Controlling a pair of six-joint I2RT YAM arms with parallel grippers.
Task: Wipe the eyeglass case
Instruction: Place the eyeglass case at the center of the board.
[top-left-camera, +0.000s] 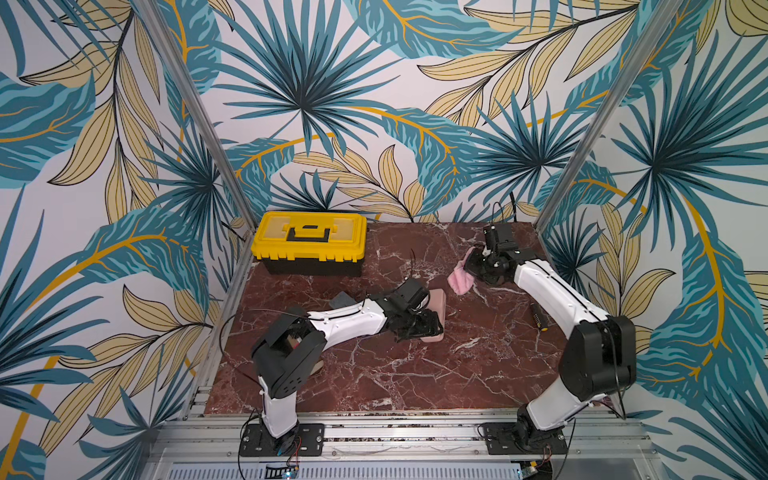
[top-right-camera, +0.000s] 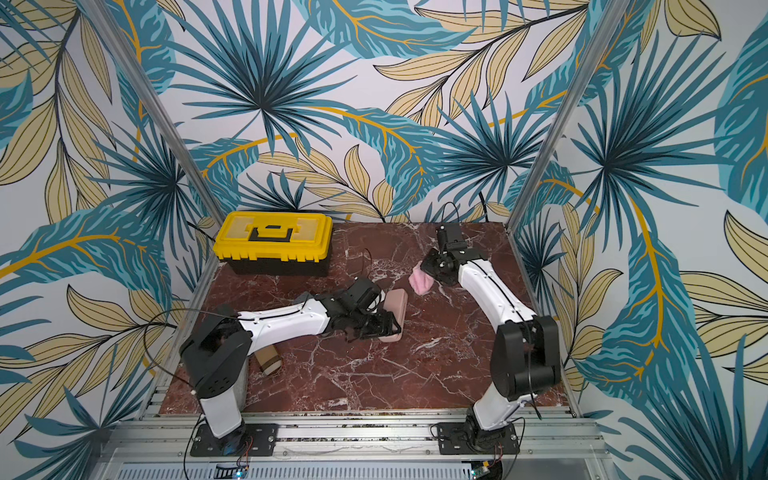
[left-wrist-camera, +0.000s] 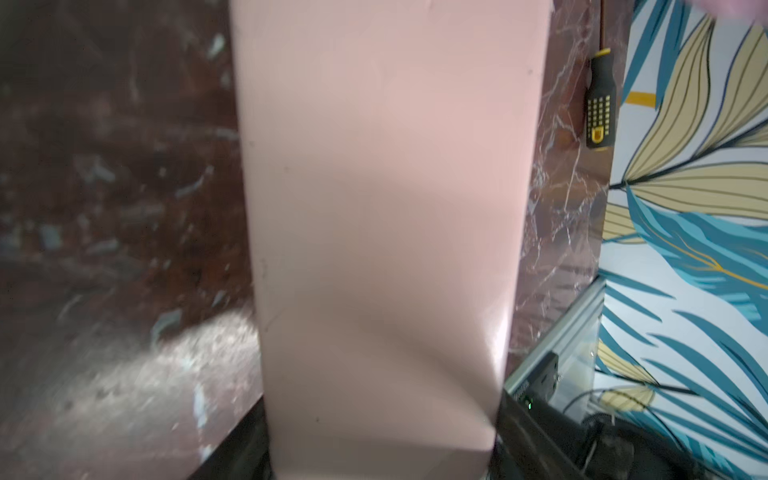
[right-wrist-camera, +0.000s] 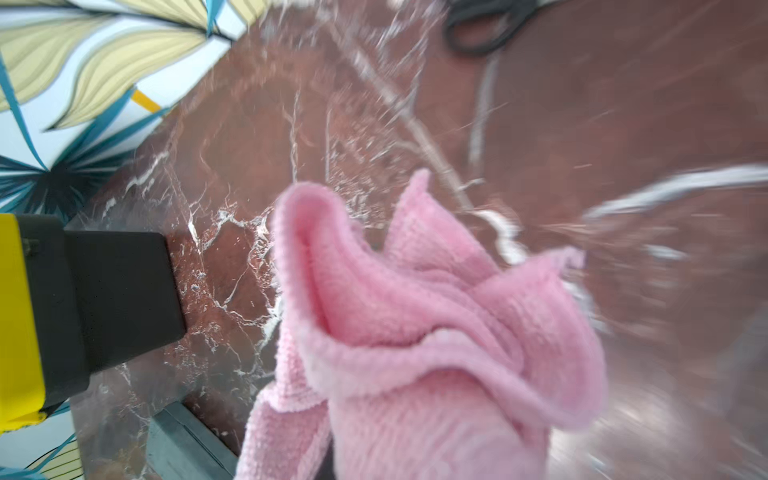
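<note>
At the far left stands the yellow toolbox (top-left-camera: 309, 241). Its lid is down and its handle folded flat, so we cannot see what it holds.

Toward the middle of the marble table (top-left-camera: 395, 374) lies the eyeglass case (top-left-camera: 438, 301), pale pink and closed, so its contents are hidden from us too. The left gripper (top-left-camera: 428, 326) reaches in from the left and has it by the near end. In the left wrist view a dark finger presses against each long side of the case (left-wrist-camera: 382, 208), jaws part-way apart because the case fills the gap. We cannot tell whether the case rests on the marble or is raised a little off it.

To the right and farther back, the right gripper (top-left-camera: 473, 264) is pinched tight on the pink cloth (top-left-camera: 460, 280), which hangs from it in loose folds; the right wrist view shows the cloth (right-wrist-camera: 415, 332) bunched just ahead of the camera. Near the right edge a black-and-yellow screwdriver (top-left-camera: 539, 318) lies on the table, apart from everything else.

As for progress, we judge both pick-ups done: the case is steadied and the cloth is in hand. In both top views cloth and case are near each other but not touching, with bare marble between them. The wipe itself looks done too; what is left, as far as we can see, is letting go of the case and putting down the cloth.
</note>
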